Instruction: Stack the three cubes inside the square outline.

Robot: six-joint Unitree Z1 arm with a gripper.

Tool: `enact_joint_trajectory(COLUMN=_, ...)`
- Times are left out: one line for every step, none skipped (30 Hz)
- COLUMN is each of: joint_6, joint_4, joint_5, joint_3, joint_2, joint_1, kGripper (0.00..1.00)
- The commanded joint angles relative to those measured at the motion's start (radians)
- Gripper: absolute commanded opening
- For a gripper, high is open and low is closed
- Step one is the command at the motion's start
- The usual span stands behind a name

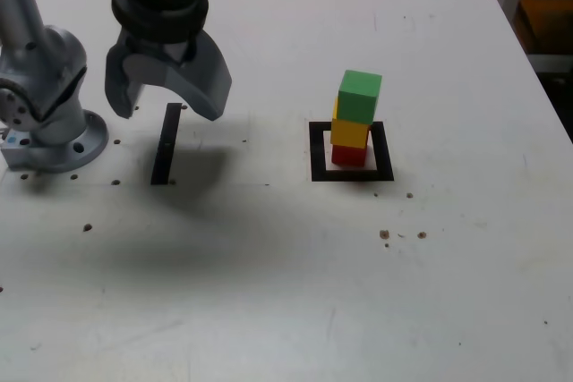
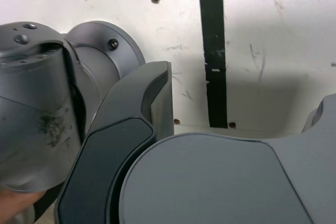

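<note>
The fingers [image 1: 175, 105] stand wide apart with nothing between them, released, high over the black tape strip [image 1: 166, 143] and beside the arm's round grey base [image 1: 67, 145], on the left of the exterior view. In the wrist view the gap between them looks down on the same strip and bare worktop [image 2: 273, 40], with no cube in it.

Outward from there, across open worktop to the exterior view's right, stands the tower. The green cube [image 1: 360, 97] is on top, the yellow cube [image 1: 350, 133] is beneath it, and the red cube [image 1: 349, 153] is at the bottom, inside the black square outline [image 1: 319, 173]. The green one seems to sit a little askew on the yellow, though the tower stands upright.

The relation that matters is this: the whole stack lies well apart from the fingers, toward the exterior view's right, with its long axis running up from the worktop. All three cubes are piled within the frame, so the task looks finished. The next move, I judge, calls for no grasp, only for keeping the arm on its own side; a sweep to the right at cube height could topple the tower.
</note>
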Motion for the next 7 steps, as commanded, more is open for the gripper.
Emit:
enact_joint_trajectory(joint_6=-0.010, joint_4=0.009, joint_5=0.005, joint_3=0.016, joint_2=-0.006, joint_1=0.011, kGripper=1.00)
enact_joint_trajectory(joint_6=-0.015, joint_4=0.010, joint_5=0.007, joint_3=0.022, joint_2=-0.005, joint_1=0.015, kGripper=1.00)
enact_joint_trajectory(joint_6=-0.020, joint_4=0.011, joint_5=0.010, joint_3=0.027, joint_2=-0.002, joint_1=0.017, kGripper=1.00)
enact_joint_trajectory(joint_6=-0.023, joint_4=0.010, joint_5=0.013, joint_3=0.030, joint_2=-0.001, joint_1=0.018, kGripper=1.00)
enact_joint_trajectory(joint_6=-0.031, joint_4=0.009, joint_5=0.017, joint_3=0.034, joint_2=0.003, joint_1=0.020, kGripper=1.00)
enact_joint_trajectory(joint_6=-0.038, joint_4=0.007, joint_5=0.024, joint_3=0.038, joint_2=0.009, joint_1=0.020, kGripper=1.00)
enact_joint_trajectory(joint_6=-0.045, joint_4=0.006, joint_5=0.033, joint_3=0.041, joint_2=0.014, joint_1=0.021, kGripper=1.00)
